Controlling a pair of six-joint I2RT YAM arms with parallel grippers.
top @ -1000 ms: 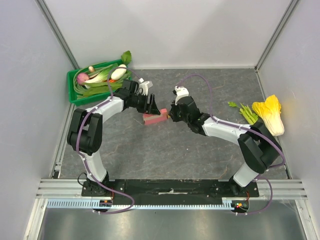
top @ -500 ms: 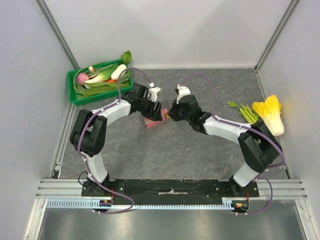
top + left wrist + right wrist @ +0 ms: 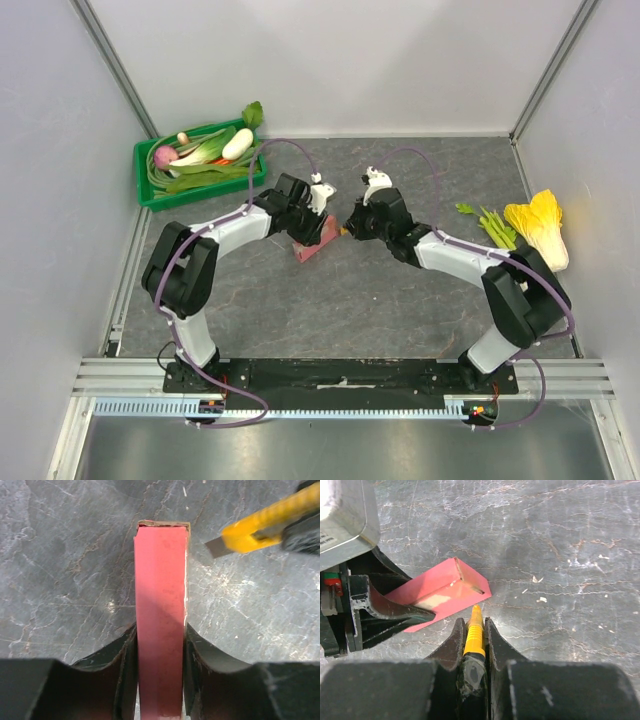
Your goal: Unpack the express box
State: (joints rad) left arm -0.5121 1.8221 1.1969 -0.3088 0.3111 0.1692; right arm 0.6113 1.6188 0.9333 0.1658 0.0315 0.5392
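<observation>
The express box (image 3: pixel 309 245) is a small flat pink-red cardboard box standing on a narrow edge on the grey table. My left gripper (image 3: pixel 318 232) is shut on it; in the left wrist view the box (image 3: pixel 161 610) runs up between both black fingers (image 3: pixel 205 660). My right gripper (image 3: pixel 349 226) is shut on a yellow utility knife (image 3: pixel 474 632). Its blade tip (image 3: pixel 214 547) points at the box's end, a short gap away. The right wrist view shows the box (image 3: pixel 440 592) just ahead of the knife, with my left gripper (image 3: pixel 395 615) on it.
A green crate (image 3: pixel 198 160) with vegetables stands at the back left. A yellow-white cabbage (image 3: pixel 540 226) and a green leafy sprig (image 3: pixel 492 224) lie at the right wall. Small paper scraps (image 3: pixel 540 599) dot the table near the box.
My left gripper has moved down and closed on the box, which has turned from lying across to standing nearly end-on. My right gripper with the knife has drawn back a little to the right.
</observation>
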